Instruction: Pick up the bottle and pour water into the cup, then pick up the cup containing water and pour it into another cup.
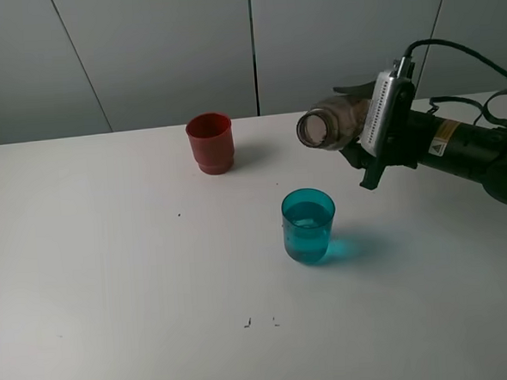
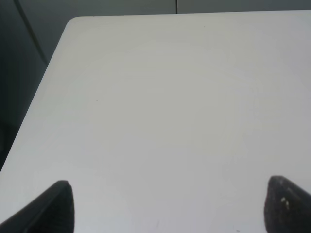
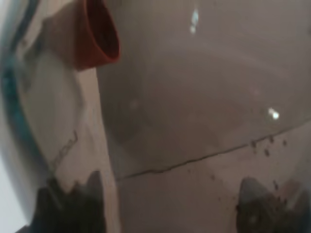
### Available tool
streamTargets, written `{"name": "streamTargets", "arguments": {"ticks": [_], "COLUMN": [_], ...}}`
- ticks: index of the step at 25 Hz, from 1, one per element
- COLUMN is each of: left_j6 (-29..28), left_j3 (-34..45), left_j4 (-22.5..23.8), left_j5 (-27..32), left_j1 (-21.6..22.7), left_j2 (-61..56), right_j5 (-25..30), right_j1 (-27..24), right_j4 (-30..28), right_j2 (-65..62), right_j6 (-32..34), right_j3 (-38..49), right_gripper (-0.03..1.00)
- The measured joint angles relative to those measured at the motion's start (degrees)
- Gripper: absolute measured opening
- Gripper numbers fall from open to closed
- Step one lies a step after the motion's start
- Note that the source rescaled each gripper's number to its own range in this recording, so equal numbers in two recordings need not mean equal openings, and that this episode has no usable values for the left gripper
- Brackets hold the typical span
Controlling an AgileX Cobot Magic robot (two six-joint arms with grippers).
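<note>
My right gripper (image 1: 360, 130) is shut on the smoky grey-brown bottle (image 1: 329, 125) and holds it tipped on its side in the air, its open mouth pointing left, up and to the right of the teal cup. The bottle fills the right wrist view (image 3: 194, 121). The teal cup (image 1: 308, 225) stands upright mid-table with water in it. The red cup (image 1: 210, 143) stands upright at the back, left of the bottle, and shows in the right wrist view (image 3: 97, 36). My left gripper (image 2: 167, 208) is open and empty over bare table; its fingertips (image 2: 53, 206) show.
The white table (image 1: 112, 276) ends at a back edge against a grey panelled wall. Its left corner shows in the left wrist view (image 2: 73, 22). Small dark specks lie near the table's front.
</note>
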Motion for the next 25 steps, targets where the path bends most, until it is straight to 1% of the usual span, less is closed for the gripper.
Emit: {"name": "streamTargets", "arguments": {"ticks": [1,3,7,10,12,14,15,19,21,25], "left_j6": [0.00,0.00,0.00,0.00,0.00,0.00,0.00,0.00,0.00,0.00], "left_j3": [0.00,0.00,0.00,0.00,0.00,0.00,0.00,0.00,0.00,0.00], "left_j4": [0.00,0.00,0.00,0.00,0.00,0.00,0.00,0.00,0.00,0.00], "left_j5": [0.00,0.00,0.00,0.00,0.00,0.00,0.00,0.00,0.00,0.00], "left_j1": [0.00,0.00,0.00,0.00,0.00,0.00,0.00,0.00,0.00,0.00], "left_j2": [0.00,0.00,0.00,0.00,0.00,0.00,0.00,0.00,0.00,0.00], "right_j5": [-0.12,-0.12,0.55,3.79,6.68,9.42,9.95,10.29,10.45,10.49], "right_j1": [0.00,0.00,-1.54,-2.99,-4.23,-5.38,-6.01,-7.83,-7.90,-7.90], "right_j4": [0.11,0.21,0.83,3.28,4.74,5.04,5.16,6.22,6.33,3.52], "right_j2": [0.00,0.00,-0.10,-0.21,-0.21,-0.21,0.06,2.82,5.29,11.07], "right_j6": [4.28,15.80,36.14,48.78,54.84,58.92,60.04,64.75,67.03,68.59], "right_j3": [0.00,-0.21,-2.19,-4.40,-6.53,-8.72,-9.90,-14.30,-16.70,-22.84], "right_gripper": [0.06,0.06,0.06,0.06,0.06,0.06,0.06,0.06,0.06,0.06]}}
